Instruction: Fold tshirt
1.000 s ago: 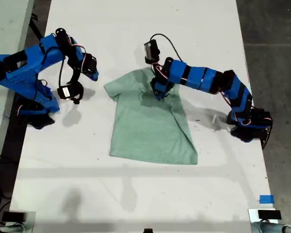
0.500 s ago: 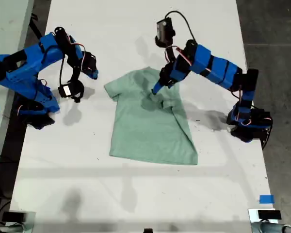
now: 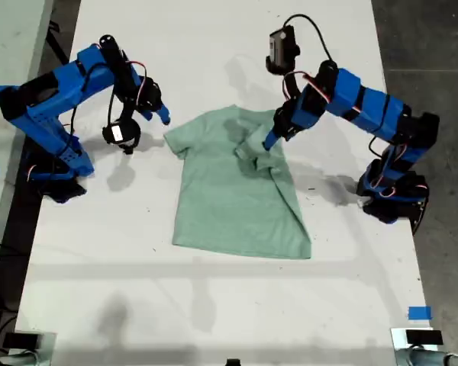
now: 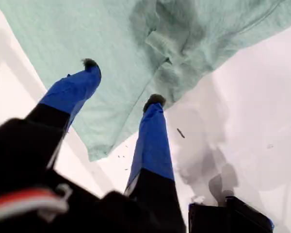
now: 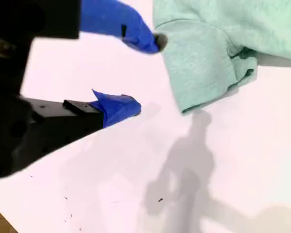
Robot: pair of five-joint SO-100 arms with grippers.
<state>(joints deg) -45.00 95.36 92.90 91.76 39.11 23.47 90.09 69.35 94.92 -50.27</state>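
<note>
One tshirt point(image 3: 237, 194) lies on the table point(image 3: 214, 305); two arms flank it. My first hand point(image 4: 121, 82) hovers released above its bunched sleeve; my second hand point(image 5: 145, 73) is released beside the other sleeve.

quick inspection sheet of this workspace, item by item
surface: white table, a few small dark specks.
job's things: tshirt lies flat, one side folded inward, cloth bunched near the collar.
clutter: nothing seen.
grippers: my first gripper open above the bunched cloth, holding nothing; my second gripper open beside a sleeve, holding nothing.
cables: black cable loops over the first arm; thin wires on both arms.
surroundings: dark floor, blue tape at the table edge, second table on the exterior view's left.
</note>
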